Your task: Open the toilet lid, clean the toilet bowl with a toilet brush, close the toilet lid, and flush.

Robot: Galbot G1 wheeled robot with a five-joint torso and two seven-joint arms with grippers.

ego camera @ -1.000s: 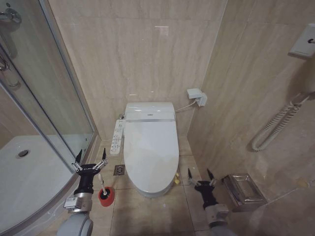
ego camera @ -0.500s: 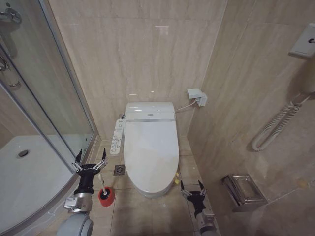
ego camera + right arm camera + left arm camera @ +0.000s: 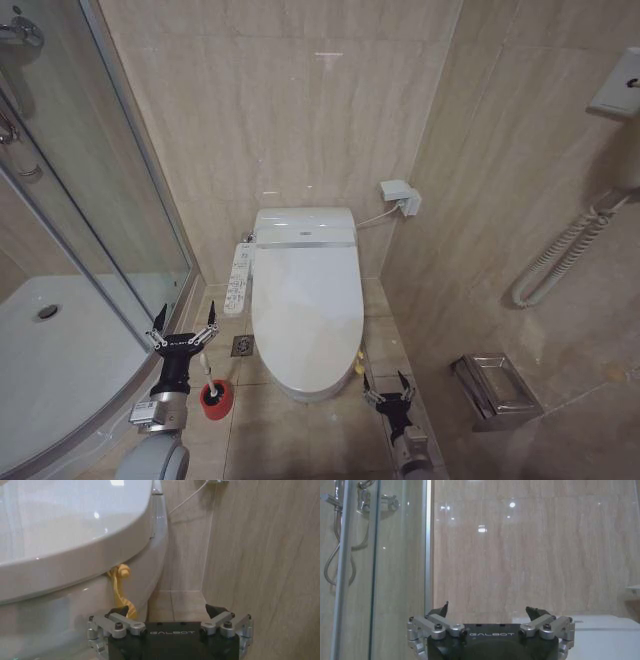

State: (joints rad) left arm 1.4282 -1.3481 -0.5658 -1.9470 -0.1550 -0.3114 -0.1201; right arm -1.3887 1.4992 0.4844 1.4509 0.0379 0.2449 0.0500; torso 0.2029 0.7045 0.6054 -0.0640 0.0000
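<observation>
The toilet lid [image 3: 305, 295] is down, a glossy white oval covering the toilet bowl, whose inside is hidden. In the right wrist view the lid [image 3: 65, 521] overhangs the bowl's outer wall [image 3: 50, 622], and a yellow strap [image 3: 120, 588] hangs from its edge. The toilet brush stands on the floor left of the toilet in its red holder [image 3: 215, 399]. My left gripper [image 3: 183, 326] hangs open just above and left of the brush, holding nothing. My right gripper [image 3: 381, 384] is open, low by the toilet's front right side near the strap [image 3: 359, 365].
A glass shower enclosure [image 3: 100, 200] with a white tray [image 3: 50, 350] fills the left. A long button panel [image 3: 238, 280] juts from the toilet's left side, above a floor drain [image 3: 242, 346]. On the right wall are a metal paper holder [image 3: 495, 390] and a coiled hose [image 3: 560, 255].
My right gripper has moved left and lower, closer to the toilet's front right side by the yellow strap. The left arm has stayed still.
</observation>
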